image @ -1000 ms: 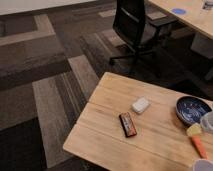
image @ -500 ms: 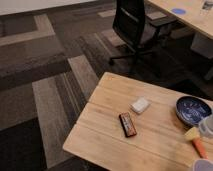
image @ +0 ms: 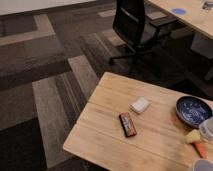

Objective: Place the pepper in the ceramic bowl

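Observation:
The pepper (image: 200, 149) is small and orange-red. It lies on the wooden table (image: 105, 135) near the right edge of the view, next to a pale yellow piece (image: 192, 136). The ceramic bowl (image: 194, 110) is dark blue with a speckled inside. It stands upright just behind the pepper, apart from it. My gripper partly shows in the camera view.
A white box (image: 140, 105) and a black-and-red bar (image: 127, 123) lie mid-table. My gripper is right of the pepper, and a grey round thing (image: 203, 165) is at the bottom right. A black office chair (image: 134, 27) and another desk (image: 192, 12) stand behind.

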`<control>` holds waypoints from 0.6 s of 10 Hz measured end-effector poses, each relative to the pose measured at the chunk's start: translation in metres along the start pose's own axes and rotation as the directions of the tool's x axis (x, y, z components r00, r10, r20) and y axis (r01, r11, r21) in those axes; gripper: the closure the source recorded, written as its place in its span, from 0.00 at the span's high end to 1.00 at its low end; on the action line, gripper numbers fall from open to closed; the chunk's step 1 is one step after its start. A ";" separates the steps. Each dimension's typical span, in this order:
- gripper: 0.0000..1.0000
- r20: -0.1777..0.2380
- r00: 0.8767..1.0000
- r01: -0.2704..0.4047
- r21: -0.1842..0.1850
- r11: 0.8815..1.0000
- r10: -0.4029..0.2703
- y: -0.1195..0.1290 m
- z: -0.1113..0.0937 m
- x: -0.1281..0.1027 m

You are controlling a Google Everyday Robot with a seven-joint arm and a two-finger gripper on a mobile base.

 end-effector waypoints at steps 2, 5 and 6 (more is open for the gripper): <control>0.38 -0.022 1.000 0.018 0.003 1.000 -0.018 0.001 0.003 -0.001; 0.00 -0.045 0.995 0.089 0.039 0.995 -0.088 0.021 -0.006 -0.015; 0.00 -0.043 0.993 0.112 0.040 0.993 -0.110 0.031 -0.011 -0.018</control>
